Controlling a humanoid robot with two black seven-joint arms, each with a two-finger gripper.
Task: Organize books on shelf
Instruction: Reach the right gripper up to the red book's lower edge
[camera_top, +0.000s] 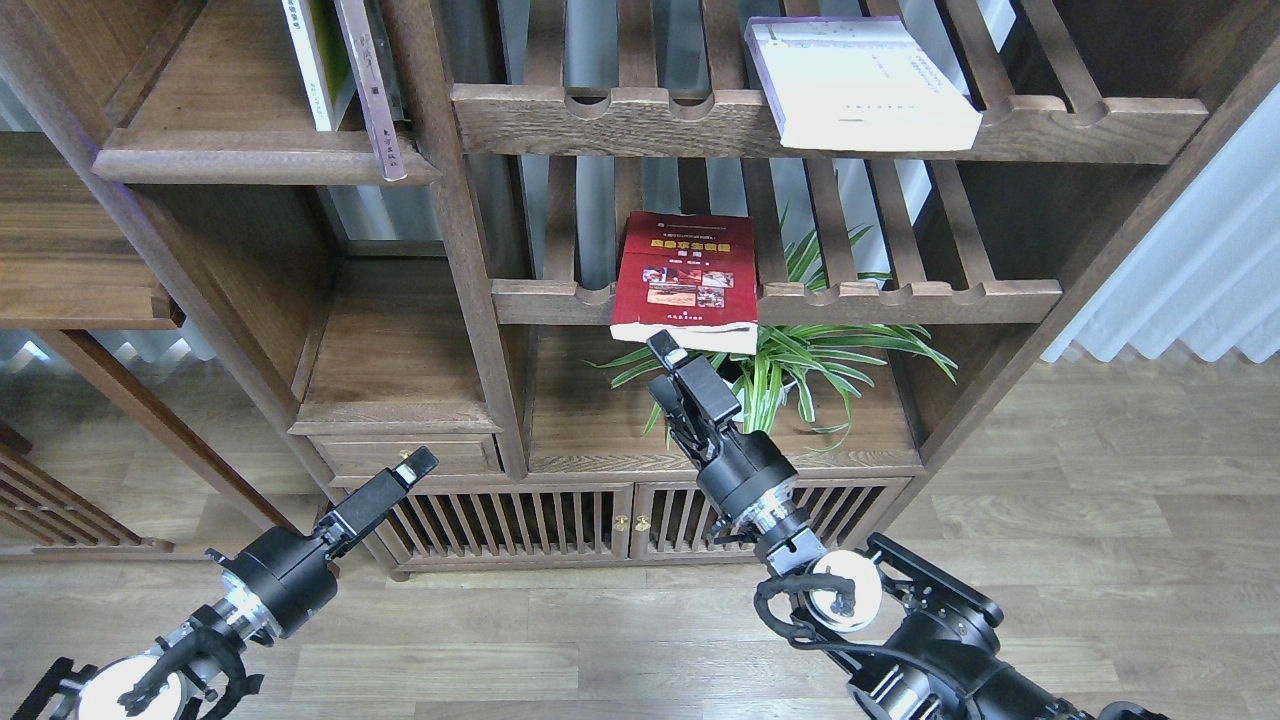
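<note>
The red book (686, 280) lies flat on a slatted shelf, sticking out over its front rail. The right gripper (672, 366) is just below the red book, and it is open. This looks like the reaching step. Next it needs to grab the book's front edge.

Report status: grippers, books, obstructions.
Right gripper just below red book, holding nothing; jaws open. Left gripper low, idle. Red book flat on slatted shelf, overhanging the rail. Plant beside right gripper.
</note>
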